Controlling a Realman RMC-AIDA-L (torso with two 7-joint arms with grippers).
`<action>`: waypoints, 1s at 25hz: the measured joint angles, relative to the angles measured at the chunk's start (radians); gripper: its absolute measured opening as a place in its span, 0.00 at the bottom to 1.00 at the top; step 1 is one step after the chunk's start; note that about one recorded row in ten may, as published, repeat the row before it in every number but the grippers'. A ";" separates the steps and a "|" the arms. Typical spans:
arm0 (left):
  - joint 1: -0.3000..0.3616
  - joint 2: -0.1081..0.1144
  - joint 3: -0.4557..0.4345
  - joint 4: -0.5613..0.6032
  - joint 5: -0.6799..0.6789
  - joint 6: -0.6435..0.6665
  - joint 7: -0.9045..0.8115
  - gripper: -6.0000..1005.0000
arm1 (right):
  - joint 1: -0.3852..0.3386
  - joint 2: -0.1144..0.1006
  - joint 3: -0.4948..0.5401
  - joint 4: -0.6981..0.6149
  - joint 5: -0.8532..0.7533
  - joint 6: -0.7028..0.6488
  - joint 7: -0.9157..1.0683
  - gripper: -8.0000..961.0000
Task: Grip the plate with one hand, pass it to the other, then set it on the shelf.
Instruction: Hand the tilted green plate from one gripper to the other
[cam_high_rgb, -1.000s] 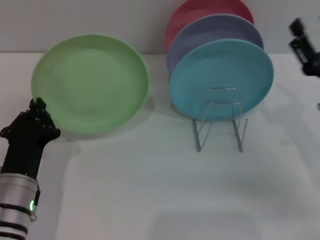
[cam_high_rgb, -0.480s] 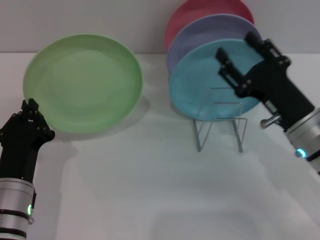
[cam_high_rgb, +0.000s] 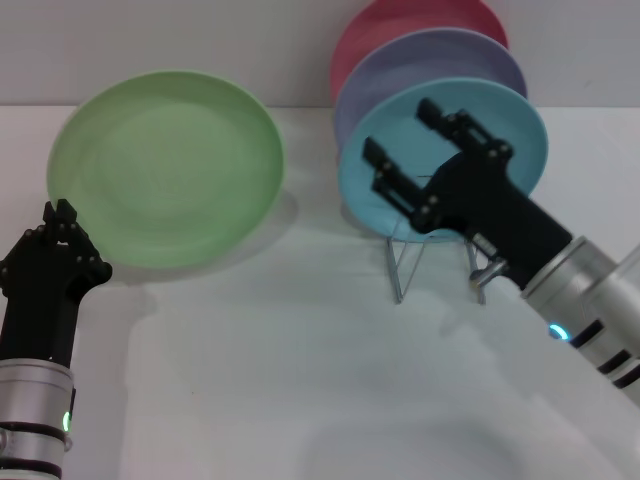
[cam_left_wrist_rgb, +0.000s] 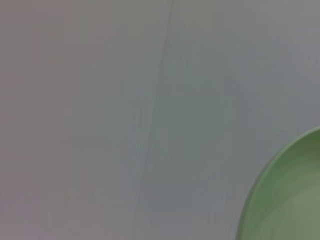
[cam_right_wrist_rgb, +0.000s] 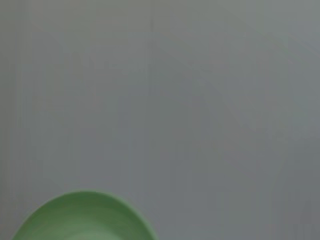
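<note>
1. I find no brand, label or writing to read in any view.
2. The light-green plate (cam_high_rgb: 166, 166) stands tilted up at the left of the white table (cam_high_rgb: 300, 380), its lower left rim at the tips of the left gripper (cam_high_rgb: 60, 214).
3. That gripper's fingers are drawn together at the rim; I cannot tell whether they actually pinch it (the tips show only as a dark point).
4. The right gripper (cam_high_rgb: 405, 150) hangs in front of the turquoise plate (cam_high_rgb: 500, 130), fingers spread wide apart and holding nothing, pointing toward the green plate but well apart from it.
5. The wire rack (cam_high_rgb: 440, 250) is partly hidden behind the right arm; its turquoise, lavender (cam_high_rgb: 420, 60) and red (cam_high_rgb: 400, 25) plates overlap, so only the upper parts of the back two show.
6. Both wrist views show just an edge of the green plate (cam_left_wrist_rgb: 290, 200) (cam_right_wrist_rgb: 82, 217) cut off by the frame against a blank grey surface.
</note>
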 joint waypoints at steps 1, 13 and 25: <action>-0.001 0.000 0.008 0.000 -0.008 0.011 0.001 0.04 | 0.006 0.000 -0.009 -0.001 0.000 0.008 0.002 0.72; 0.012 0.000 0.043 -0.014 -0.018 0.054 0.009 0.04 | 0.077 0.024 -0.044 -0.034 0.002 0.076 0.094 0.72; 0.019 0.000 0.060 -0.022 -0.025 0.058 0.010 0.04 | 0.162 0.084 -0.042 -0.140 0.002 0.088 0.131 0.72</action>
